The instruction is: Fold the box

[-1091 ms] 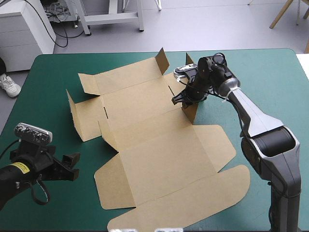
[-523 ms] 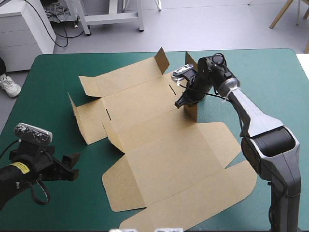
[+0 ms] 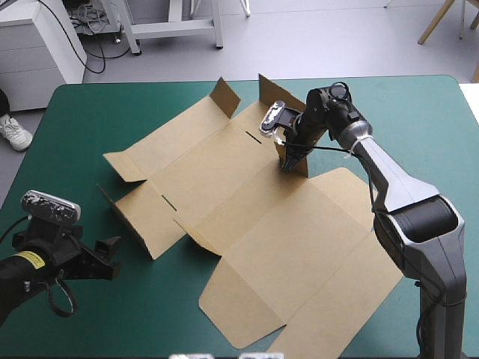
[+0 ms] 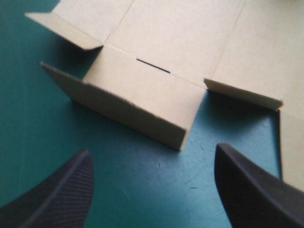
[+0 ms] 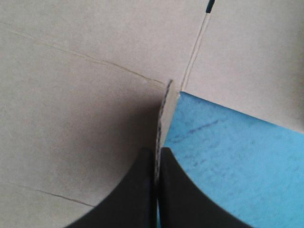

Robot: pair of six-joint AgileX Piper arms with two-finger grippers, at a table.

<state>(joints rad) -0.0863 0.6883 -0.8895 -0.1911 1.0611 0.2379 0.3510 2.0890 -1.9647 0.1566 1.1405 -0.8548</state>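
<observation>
The brown box lies as a cut sheet slanting across the table, mostly flat, with short flaps standing at its far end. My right gripper points down at the sheet's far right side, shut on a raised flap. In the right wrist view the flap's thin edge runs between the meeting fingers of my right gripper. My left gripper hovers well above the table at the near left, open and holding nothing. In the left wrist view, a raised side wall stands just ahead of my left gripper.
The teal-green cover shows bare beyond the right arm and along the left side. The sheet's large lid panel reaches close to the table's front edge.
The sheet has swung round on the table with my right gripper shut on its flap: its near end moved right, its far flaps moved left. The left arm stayed put.
</observation>
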